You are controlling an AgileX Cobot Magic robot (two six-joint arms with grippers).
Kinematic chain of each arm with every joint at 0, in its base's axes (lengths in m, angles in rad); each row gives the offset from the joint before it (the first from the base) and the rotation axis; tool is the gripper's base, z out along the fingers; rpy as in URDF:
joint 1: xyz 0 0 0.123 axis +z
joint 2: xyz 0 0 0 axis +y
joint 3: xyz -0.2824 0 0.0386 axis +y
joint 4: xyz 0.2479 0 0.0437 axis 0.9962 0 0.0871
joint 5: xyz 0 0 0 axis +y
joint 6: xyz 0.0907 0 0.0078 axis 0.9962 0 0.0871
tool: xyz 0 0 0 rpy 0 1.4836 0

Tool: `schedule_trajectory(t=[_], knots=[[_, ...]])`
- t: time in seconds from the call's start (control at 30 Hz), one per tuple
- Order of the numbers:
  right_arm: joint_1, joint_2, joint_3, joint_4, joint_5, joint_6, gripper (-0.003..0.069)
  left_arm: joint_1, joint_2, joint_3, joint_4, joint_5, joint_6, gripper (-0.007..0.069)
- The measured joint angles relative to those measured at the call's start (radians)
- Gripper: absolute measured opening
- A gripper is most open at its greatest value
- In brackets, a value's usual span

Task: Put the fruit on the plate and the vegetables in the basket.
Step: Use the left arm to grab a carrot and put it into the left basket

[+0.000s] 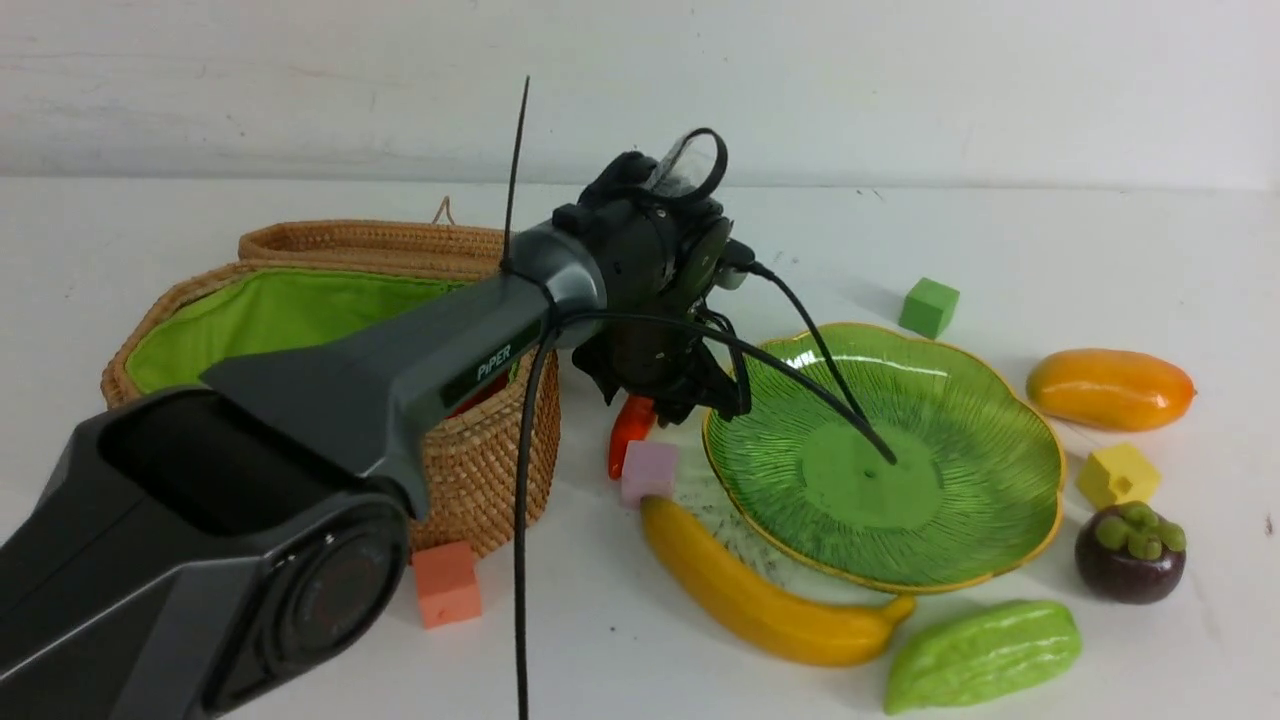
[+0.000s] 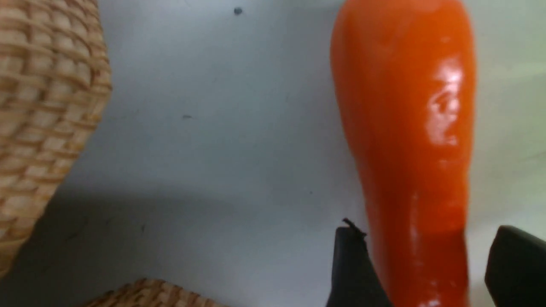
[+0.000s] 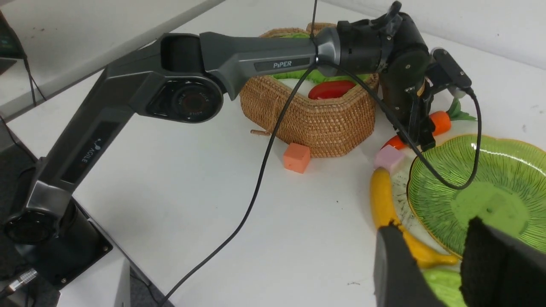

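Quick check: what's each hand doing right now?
Left hand: open, straddling the glossy orange toy carrot, not clamped.
Right hand: open, empty.

Your left arm (image 1: 400, 370) reaches forward and toward the middle; its wrist (image 1: 650, 260) bends over so the left end effector (image 2: 426, 238) points down at the table; its jaws stand apart; your right end effector (image 3: 433, 243) is held high on the right side, jaws parted too.

The carrot (image 2: 405, 128) is gleaming smooth and glossy, the basket (image 1: 490, 460) is showing rough woven wicker with matt green cloth lining (image 1: 270, 315), the ribbed plate (image 1: 960, 400) is shining
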Motion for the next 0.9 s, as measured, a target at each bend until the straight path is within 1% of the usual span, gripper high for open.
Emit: schedule_trajectory(t=[0.37,0.43,0.5,0.53,0.57,0.6,0.77,0.9], knots=[[0.000,0.000,0.001,0.000,0.000,0.000,0.0237,0.017,0.032,-0.008,-0.011,-0.010,0.003,0.0407],[0.000,0.000,0.001,0.000,0.000,0.000,0.0236,0.017,0.034,-0.010,-0.015,-0.010,0.003,0.0387],[0.000,0.000,0.001,0.000,0.000,0.000,0.0236,0.017,0.034,-0.010,-0.026,-0.012,0.003,0.0316],[0.000,0.000,0.001,0.000,0.000,0.000,0.0236,0.017,0.034,-0.010,-0.026,-0.012,0.003,0.0316],[0.000,0.000,0.001,0.000,0.000,0.000,0.0236,0.017,0.034,-0.010,-0.029,-0.013,0.003,0.0260],[0.000,0.000,0.001,0.000,0.000,0.000,0.0236,0.017,0.034,-0.011,-0.032,-0.013,0.003,0.0252],[0.000,0.000,0.001,0.000,0.000,0.000,0.0236,0.017,0.021,-0.009,-0.061,-0.016,0.013,0.0260],[0.000,0.000,0.001,0.000,0.000,0.000,0.0236,0.017,-0.047,-0.009,-0.073,-0.020,0.016,0.0260]])
